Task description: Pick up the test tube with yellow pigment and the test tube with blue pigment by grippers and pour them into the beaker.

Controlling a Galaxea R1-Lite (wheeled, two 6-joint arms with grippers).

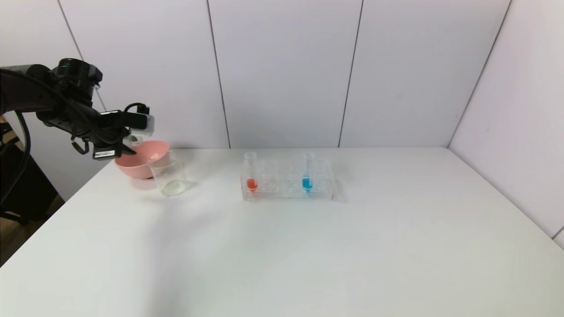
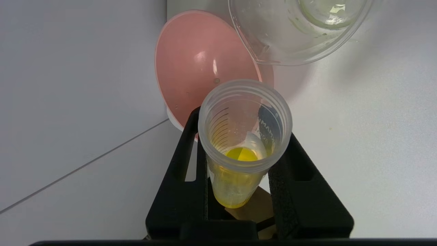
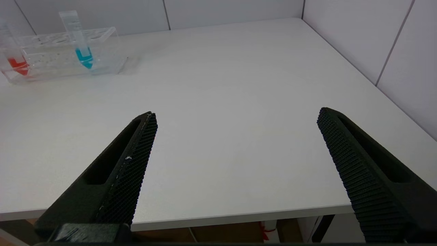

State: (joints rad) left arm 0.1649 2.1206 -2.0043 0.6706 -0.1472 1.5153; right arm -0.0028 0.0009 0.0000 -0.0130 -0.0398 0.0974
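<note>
Clamping the test tube with yellow pigment [image 2: 240, 150] between its 2 black fingers [image 2: 184, 164], the left gripper [image 2: 239, 153] is closed tight on the tube's lower body. The wrist camera looks straight down the tube's open mouth; a small pool of yellow liquid sits at the bottom, and the printed scale on the wall is too blurred to read. From the head camera the left gripper [image 1: 125, 147] hangs above the table's far left corner, over the near rim of the pink bowl [image 1: 143, 160], and the tube's clear mouth end shows at the fingers there.

Just beside the bowl, touching or nearly touching its rim, stands the beaker [image 1: 169, 176]. In the left wrist view the beaker [image 2: 293, 37] is cut off by the frame edge, so only part of its rim, lip and base shows; a faint pale tint at its base is hard to make out. The bowl [image 2: 201, 65] lies beyond the tube's mouth.

Well apart, near the middle of the white table [image 1: 308, 246], a clear rack [image 1: 286, 180] holds the test tube with blue pigment [image 1: 307, 174] upright toward its right end and a tube with red-orange liquid [image 1: 251, 174] at its left end.

The right gripper [image 3: 235, 136] is out of the head view; its own camera shows its 2 fingers spread wide over the table's near edge, holding nothing.
</note>
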